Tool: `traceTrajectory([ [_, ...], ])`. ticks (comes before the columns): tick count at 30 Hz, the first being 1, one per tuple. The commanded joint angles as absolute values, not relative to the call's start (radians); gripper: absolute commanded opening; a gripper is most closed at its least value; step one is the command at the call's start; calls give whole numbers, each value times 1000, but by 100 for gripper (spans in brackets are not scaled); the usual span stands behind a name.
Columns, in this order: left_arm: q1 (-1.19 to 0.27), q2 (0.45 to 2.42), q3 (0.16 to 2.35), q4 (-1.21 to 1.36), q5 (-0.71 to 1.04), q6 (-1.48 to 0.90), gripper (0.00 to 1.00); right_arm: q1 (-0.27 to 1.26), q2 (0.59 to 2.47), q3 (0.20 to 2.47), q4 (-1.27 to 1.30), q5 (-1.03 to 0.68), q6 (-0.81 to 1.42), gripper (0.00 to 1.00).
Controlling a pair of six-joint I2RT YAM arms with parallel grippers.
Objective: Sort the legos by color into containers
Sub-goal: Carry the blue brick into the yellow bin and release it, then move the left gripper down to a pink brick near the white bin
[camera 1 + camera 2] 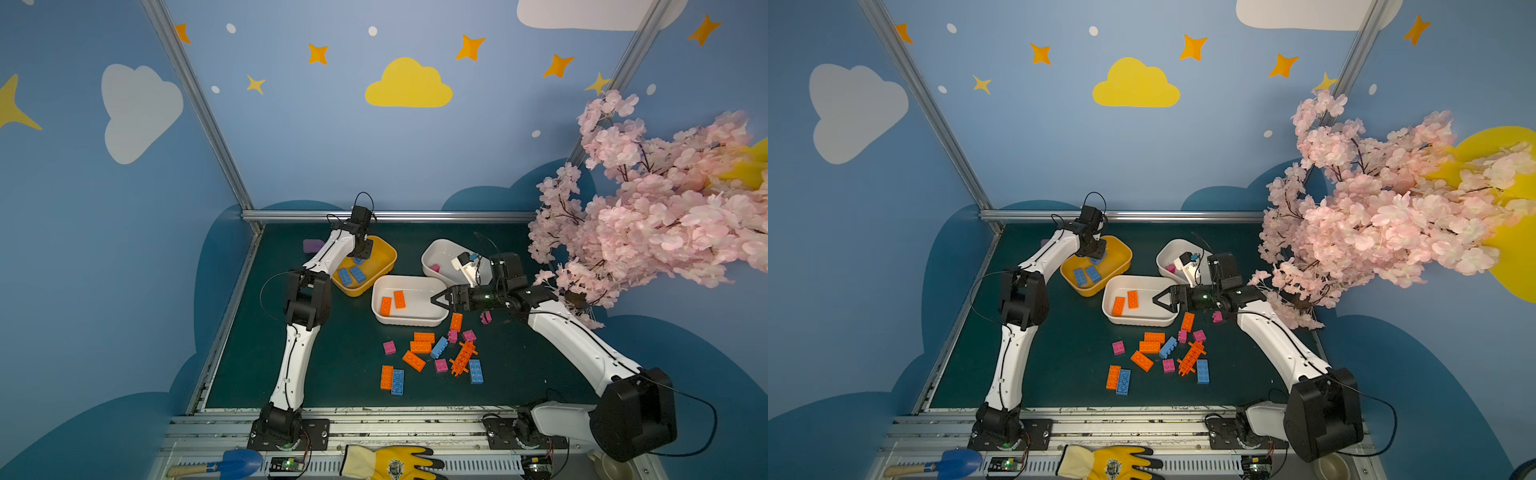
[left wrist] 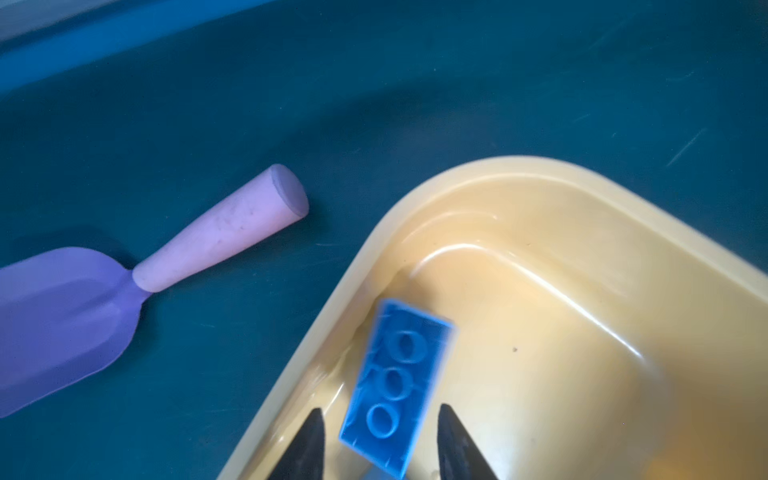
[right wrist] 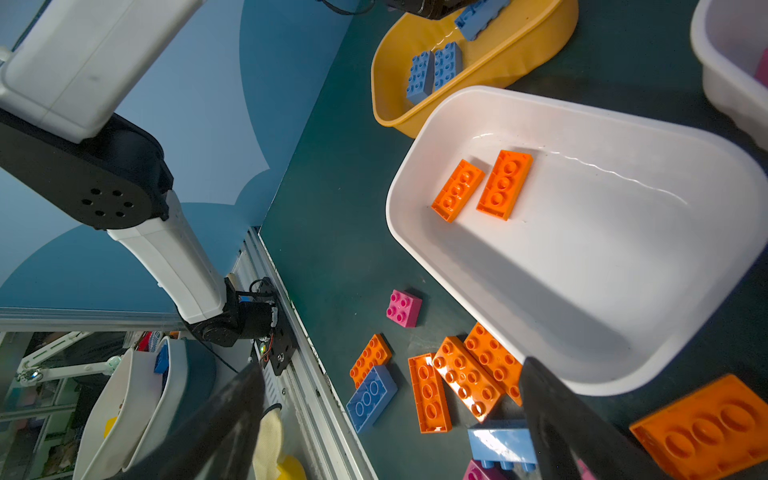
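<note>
Sitting loose between the spread jaws of the left gripper (image 2: 381, 408), the blue brick (image 2: 395, 382) could bounce over the wall of the yellow tub (image 2: 540, 187); the right gripper (image 3: 392, 365) gapes empty.

Surface: dark green mat (image 1: 340, 386), scuffed with pale scratches in the left wrist view.
Scoop (image 2: 124, 286): purple blade, pale pink handle, lying flat on the surface near the back left corner.
Blossom branch (image 1: 665, 199): pink artificial flowers on dark twigs, hanging in from the right over the surface's back right part in both top views.
Glove (image 1: 388, 461): yellow with a cream cuff, lying on the front metal rail.
Trowel (image 1: 224, 465): blue blade, wooden handle, on the same rail, left of the glove.
Walls: blue, with a yellow cloud (image 1: 409, 85), a pale grey cloud (image 1: 137, 112) and orange stars (image 1: 318, 53).
Frame: silver bar (image 1: 390, 216) along the back edge.
</note>
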State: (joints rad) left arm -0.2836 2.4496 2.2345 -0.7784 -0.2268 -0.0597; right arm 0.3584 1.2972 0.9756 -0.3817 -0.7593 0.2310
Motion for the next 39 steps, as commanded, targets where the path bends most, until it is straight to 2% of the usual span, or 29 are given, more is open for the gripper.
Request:
traceTrajectory([
  [1,-290,2402,2276,-813,-223,-37,56,365,1298,1011,-397,-754,218,94],
  [8,-331,2251,2213,-921,-193,-54,74,365,1275,1023,-427,-750,202,94],
  [13,-398,2011,1939,-913,-151,-104,82,365,1255,1019,-444,-752,193,94],
  [21,-495,1623,1429,-877,-6,-280,84,365,1210,1000,-468,-756,189,94],
  [28,-660,1374,1092,-802,-31,-586,85,365,1165,933,-464,-754,198,94],
  [32,-756,1343,989,-728,-106,-745,86,365,1136,894,-460,-741,202,94],
  [39,-870,1490,1011,-688,-252,-917,84,365,1100,843,-439,-735,220,94],
])
